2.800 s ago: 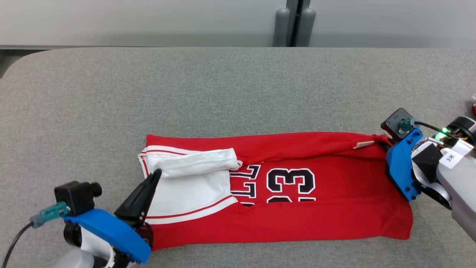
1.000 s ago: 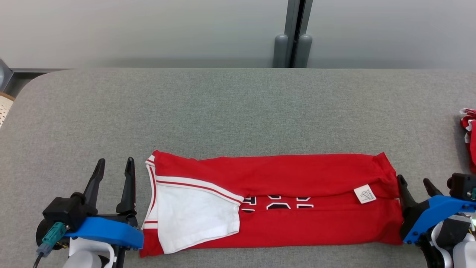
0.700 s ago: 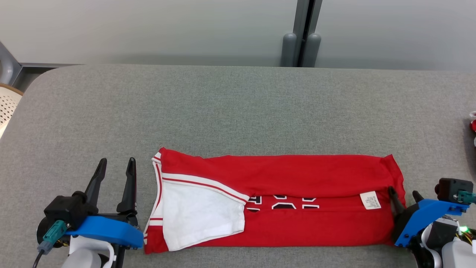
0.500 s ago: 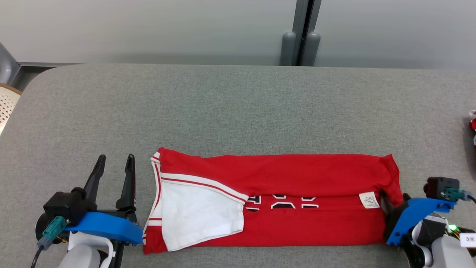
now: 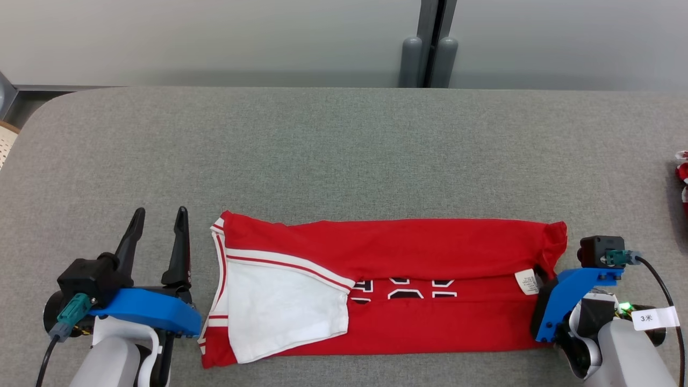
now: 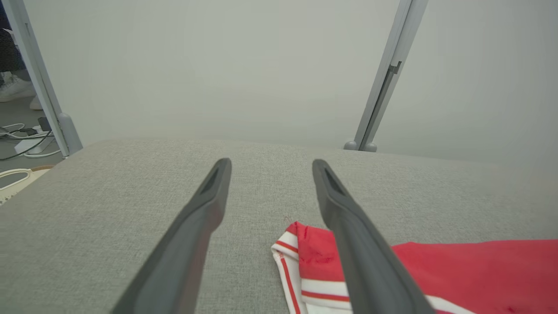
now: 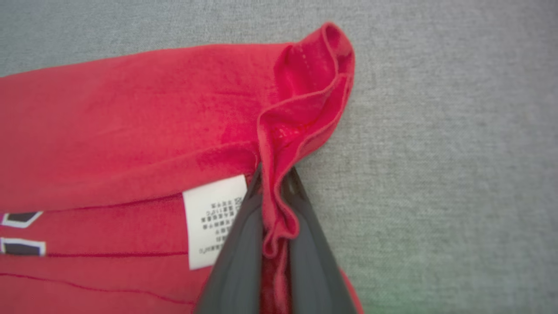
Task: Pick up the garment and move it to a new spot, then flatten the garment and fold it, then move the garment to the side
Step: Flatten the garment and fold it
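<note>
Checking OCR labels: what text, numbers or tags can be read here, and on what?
"3米": white tag on the right arm.
Care label on the red jersey: print too blurred to read.
Black-and-white jersey print: mostly folded under, unreadable.

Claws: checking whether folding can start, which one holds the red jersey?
The right claw, shut on the bunched edge of the red-and-white fabric jersey beside its white label; the left claw stands open, clear of it.

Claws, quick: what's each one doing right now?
Left claw: open, empty, beside the garment.
Right claw: closed on the garment's edge.
</note>
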### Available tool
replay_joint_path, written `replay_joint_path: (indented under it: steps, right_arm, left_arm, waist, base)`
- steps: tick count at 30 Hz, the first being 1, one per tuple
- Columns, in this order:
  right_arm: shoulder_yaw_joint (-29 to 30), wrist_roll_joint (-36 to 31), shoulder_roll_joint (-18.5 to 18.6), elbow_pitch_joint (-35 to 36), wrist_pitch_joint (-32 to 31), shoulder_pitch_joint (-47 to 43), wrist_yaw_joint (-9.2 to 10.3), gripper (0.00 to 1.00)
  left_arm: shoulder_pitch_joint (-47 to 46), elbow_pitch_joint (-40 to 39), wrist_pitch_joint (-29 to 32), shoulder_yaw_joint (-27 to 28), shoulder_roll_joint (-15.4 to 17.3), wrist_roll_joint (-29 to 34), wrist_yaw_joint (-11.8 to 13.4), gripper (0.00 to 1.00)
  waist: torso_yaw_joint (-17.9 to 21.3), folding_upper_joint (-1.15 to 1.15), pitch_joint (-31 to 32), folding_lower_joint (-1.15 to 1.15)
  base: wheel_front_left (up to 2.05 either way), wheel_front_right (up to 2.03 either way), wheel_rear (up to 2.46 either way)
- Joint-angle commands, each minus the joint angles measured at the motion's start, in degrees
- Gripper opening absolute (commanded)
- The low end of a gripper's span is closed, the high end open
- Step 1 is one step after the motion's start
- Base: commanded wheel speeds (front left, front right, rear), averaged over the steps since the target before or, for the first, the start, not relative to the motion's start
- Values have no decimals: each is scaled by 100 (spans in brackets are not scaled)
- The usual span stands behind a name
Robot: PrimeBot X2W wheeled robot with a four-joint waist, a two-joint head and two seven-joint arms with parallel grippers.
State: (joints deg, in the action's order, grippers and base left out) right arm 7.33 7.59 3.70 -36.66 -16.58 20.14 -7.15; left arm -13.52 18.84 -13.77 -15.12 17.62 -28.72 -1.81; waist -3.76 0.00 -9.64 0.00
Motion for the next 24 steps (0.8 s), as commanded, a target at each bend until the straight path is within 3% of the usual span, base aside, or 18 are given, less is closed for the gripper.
replay_joint_path:
  steps: [1, 8, 16, 24]
  right_arm:
    - [-104, 4, -145, -154, -150, -213, -62, 0]
    - [398, -192, -67, 764, -151, -270, -34, 0]
    - [1168, -510, 174, 2126, -842, -680, -34, 0]
    - [1347, -372, 166, 2757, -1204, -912, -34, 0]
  left_arm:
    - [-91, 9, 13, 24, 27, -3, 34, 100]
    - [119, 30, 0, 132, 81, -108, 136, 100]
    - [285, -74, -57, 235, 38, -178, 210, 100]
    - [382, -210, -95, 253, 48, -189, 256, 100]
  waist:
    - [19, 0, 2, 0]
    - [101, 0, 32, 0]
    - [112, 0, 76, 0]
    - [148, 0, 43, 0]
  base:
    - [0, 0, 0]
    - [0, 0, 0]
    - [0, 0, 0]
    - [0, 0, 0]
